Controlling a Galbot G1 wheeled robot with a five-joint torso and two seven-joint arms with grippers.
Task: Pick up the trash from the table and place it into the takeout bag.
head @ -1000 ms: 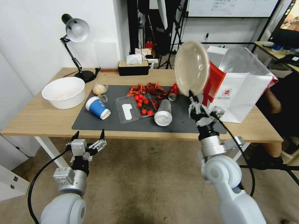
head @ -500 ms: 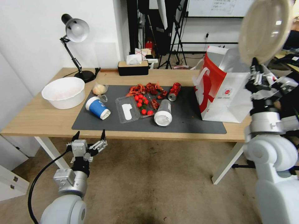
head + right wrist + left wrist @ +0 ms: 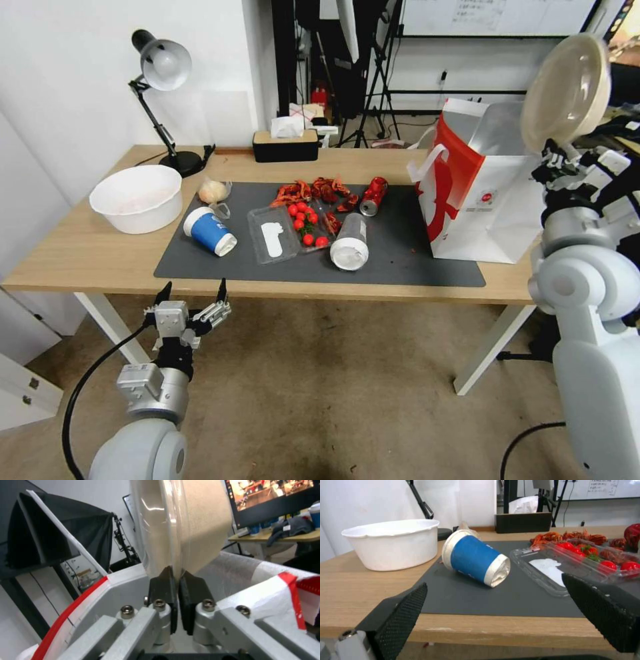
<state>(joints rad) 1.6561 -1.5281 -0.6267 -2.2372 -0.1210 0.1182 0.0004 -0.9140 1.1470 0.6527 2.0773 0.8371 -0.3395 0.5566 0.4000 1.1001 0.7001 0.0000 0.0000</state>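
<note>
My right gripper (image 3: 555, 150) is shut on the rim of the beige paper bowl (image 3: 565, 90), held on edge above the right side of the takeout bag (image 3: 490, 207). In the right wrist view the pads pinch the bowl (image 3: 196, 522) over the bag's foil lining (image 3: 240, 572). On the table's dark mat (image 3: 400, 257) lie a blue cup (image 3: 210, 231), a grey cup (image 3: 350, 241), a red can (image 3: 373, 196), a small clear plastic bag (image 3: 215, 191) and red food scraps (image 3: 313, 191). My left gripper (image 3: 191, 293) is held open in front of the table's front edge, a little above the table top, facing the blue cup (image 3: 475, 558).
A white tub (image 3: 137, 197) stands at the table's left end, with a desk lamp (image 3: 163, 67) behind it. A black tissue box (image 3: 285, 145) sits at the back edge. A clear tray of tomatoes (image 3: 290, 230) lies mid-mat. Tripods and a desk stand behind.
My right arm has swung the bowl from in front of the bag's left side up and over to its right, then lowered it a little. The left arm is still.
</note>
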